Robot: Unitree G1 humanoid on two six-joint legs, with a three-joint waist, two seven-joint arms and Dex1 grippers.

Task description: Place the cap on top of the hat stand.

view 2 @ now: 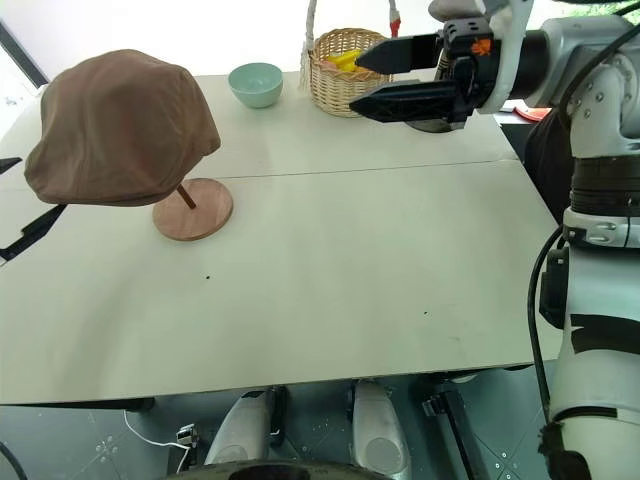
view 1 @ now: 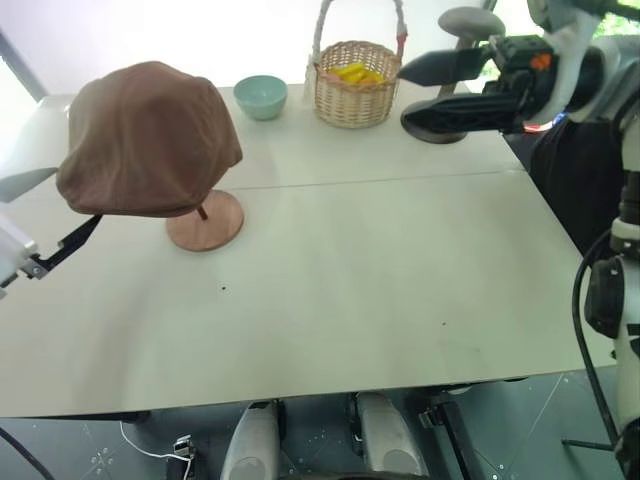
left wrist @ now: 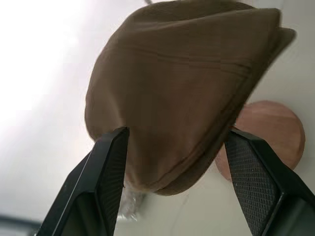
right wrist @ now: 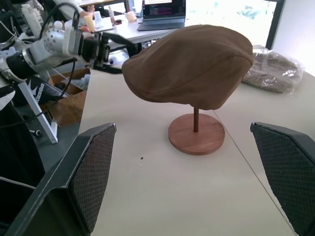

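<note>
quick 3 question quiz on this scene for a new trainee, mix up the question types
1. True or false: the cap sits on the hat stand.
2. The left gripper is: a) clamped on the cap b) open beside the cap c) on the bowl.
3. What stands right of the bowl at the table's far edge?

Key: 1 true. 2 b. 3 a wicker basket, yellow things inside.

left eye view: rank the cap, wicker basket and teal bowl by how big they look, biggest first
1. cap, clearly the largest, though it sits nearest the camera.
2. wicker basket, counting its tall handle.
3. teal bowl, the smallest; it stands about as far back as the basket.
</note>
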